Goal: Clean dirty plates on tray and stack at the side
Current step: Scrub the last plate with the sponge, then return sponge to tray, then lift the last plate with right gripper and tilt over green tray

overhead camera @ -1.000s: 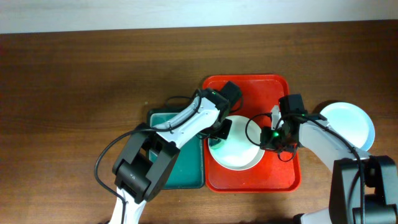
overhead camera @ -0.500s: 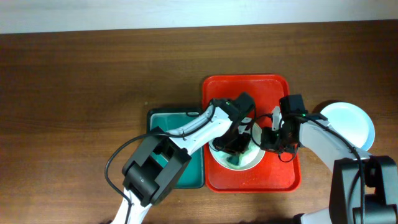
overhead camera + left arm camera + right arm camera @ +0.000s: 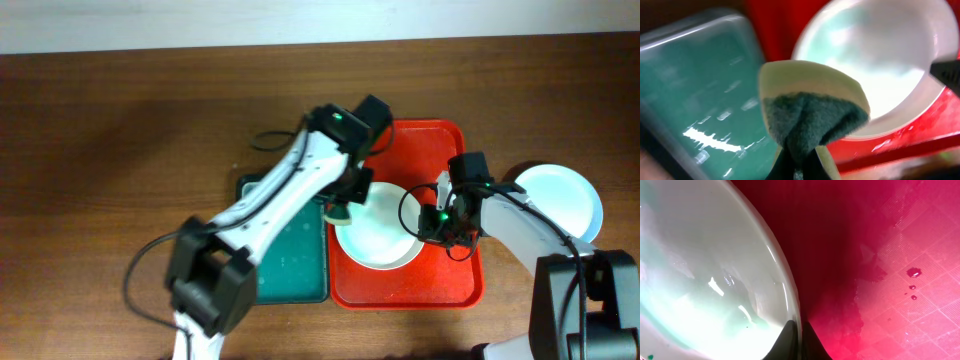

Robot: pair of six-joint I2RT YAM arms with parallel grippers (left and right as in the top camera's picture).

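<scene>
A pale mint plate (image 3: 377,236) lies on the red tray (image 3: 402,142). My right gripper (image 3: 428,222) is shut on this plate's right rim; the right wrist view shows both fingers pinching the rim (image 3: 796,330). My left gripper (image 3: 341,205) is shut on a green and cream sponge (image 3: 812,112) and holds it above the gap between the plate's left edge and the sponge tray. In the left wrist view the plate (image 3: 880,60) looks pale with a faint mint tint. A second plate (image 3: 560,200) sits on the table to the right of the tray.
The dark green sponge tray (image 3: 290,262) lies left of the red tray, also in the left wrist view (image 3: 700,85). The red tray floor is wet with droplets (image 3: 912,272). Brown table (image 3: 120,150) spreads to the left and back.
My left gripper with the sponge has moved off the plate's middle, left to its edge. The plate's middle now shows without the arm over it. The right gripper stays on the rim.
</scene>
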